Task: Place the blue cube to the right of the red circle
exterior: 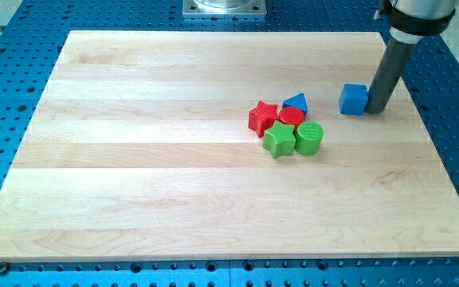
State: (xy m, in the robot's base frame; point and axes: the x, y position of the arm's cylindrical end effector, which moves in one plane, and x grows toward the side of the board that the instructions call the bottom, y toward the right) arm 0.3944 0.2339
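Observation:
The blue cube [354,99] sits on the wooden board toward the view's upper right. My tip [376,109] stands right beside it on its right, touching or nearly touching. The red circle [292,116] lies left of the cube in a tight cluster near the board's middle, partly hidden behind the green blocks. A gap of bare board separates the cube from the cluster.
The cluster also holds a red star [262,117], a blue triangle [296,102], a green star [278,139] and a green cylinder [309,138]. The wooden board [134,159] lies on a blue perforated table. A metal mount [224,7] is at the view's top.

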